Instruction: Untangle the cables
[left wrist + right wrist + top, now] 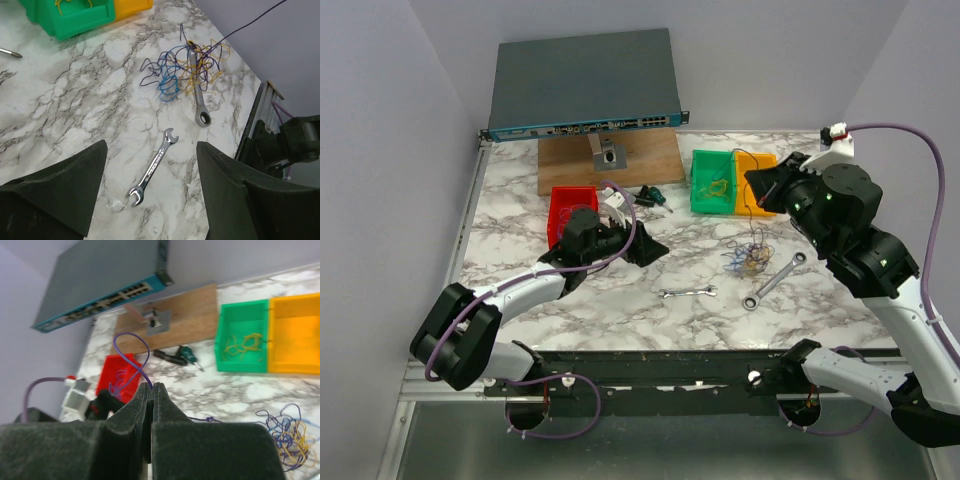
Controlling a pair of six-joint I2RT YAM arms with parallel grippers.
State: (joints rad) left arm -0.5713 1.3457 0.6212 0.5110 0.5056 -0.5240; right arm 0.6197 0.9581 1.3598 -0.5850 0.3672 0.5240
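Observation:
The cables (750, 257) hang as a tangled bundle of blue, purple and yellow-orange wire just above the marble table, right of centre; they also show in the left wrist view (182, 70) and low right in the right wrist view (290, 432). My right gripper (761, 189) is raised above the bundle and shut on a thin purple wire (131, 357), which loops out past the fingertips (145, 390) and runs taut down to the bundle (250, 22). My left gripper (642, 246) is open and empty, left of the bundle, with a small wrench (152, 167) below its jaws.
A ratchet wrench (775, 279) lies near the bundle. An open-end wrench (688, 292) lies mid-table. A green bin (712, 184) with yellow wire, a yellow bin (757, 166) and a red bin (568, 209) stand behind. A screwdriver (651, 197), wooden board (610, 160) and network switch (582, 85) are at the back.

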